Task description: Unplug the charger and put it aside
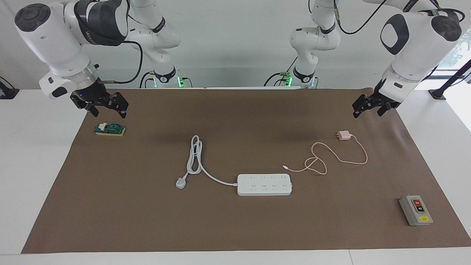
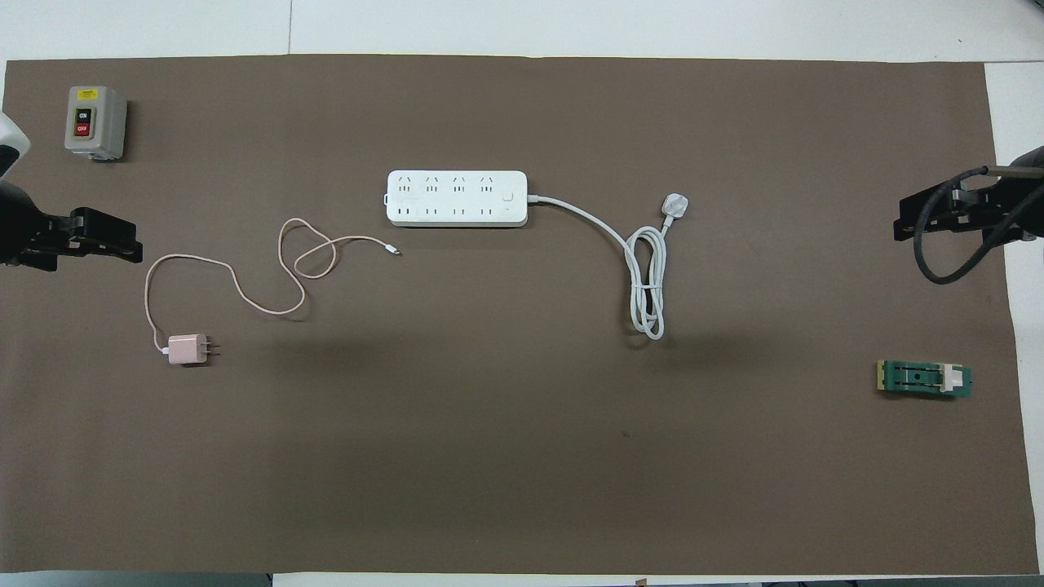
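Left gripper (image 1: 371,107) hangs open above the mat; the charger (image 1: 344,135) lies unplugged at its 7 o'clock, prongs pointing toward the right arm's end. Right gripper (image 1: 103,106), also open, waits well apart.

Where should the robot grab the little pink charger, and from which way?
Best on the charger's cube body, probably straight from above, fingers on its two flat sides. It lies flat on the mat, prongs out one end and thin cable out the other. The left gripper, open, hangs closest.
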Motion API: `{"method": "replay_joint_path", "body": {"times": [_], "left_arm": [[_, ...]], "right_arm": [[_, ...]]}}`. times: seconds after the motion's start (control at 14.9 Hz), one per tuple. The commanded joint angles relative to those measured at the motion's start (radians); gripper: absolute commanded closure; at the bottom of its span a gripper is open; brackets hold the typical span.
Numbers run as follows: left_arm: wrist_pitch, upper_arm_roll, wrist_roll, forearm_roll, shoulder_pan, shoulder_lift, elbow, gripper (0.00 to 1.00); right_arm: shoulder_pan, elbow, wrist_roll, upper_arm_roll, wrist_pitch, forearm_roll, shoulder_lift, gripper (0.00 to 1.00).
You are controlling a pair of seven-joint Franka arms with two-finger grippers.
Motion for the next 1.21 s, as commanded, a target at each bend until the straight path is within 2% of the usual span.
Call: {"method": "replay_joint_path", "body": {"times": [0.0,0.34,0.61,0.94,1.14], "left_arm": [[0.016,0.010,0.009,0.009,-0.011,-0.053,-0.050,0.00],[-0.052,0.011,0.009,0.011,-0.008,-0.037,-0.001,0.00],[-0.060,0.011,0.014,0.011,-0.011,-0.057,-0.013,0.00],[-0.130,0.013,0.019,0.017,-0.009,-0.062,0.036,0.00],[-0.130,0.011,0.019,0.017,-0.011,-0.063,0.034,0.00]], "right_arm": [[-0.008,-0.021,-0.015,0.005,0.009,-0.005,-0.015,0.00],[-0.010,-0.022,-0.015,0.005,0.007,-0.005,-0.038,0.00],[-0.007,-0.022,-0.016,0.005,-0.003,-0.005,-0.069,0.00],[-0.008,-0.022,-0.016,0.007,-0.003,-0.005,-0.069,0.00],[-0.007,-0.022,-0.016,0.005,-0.003,-0.005,-0.069,0.00]]}}
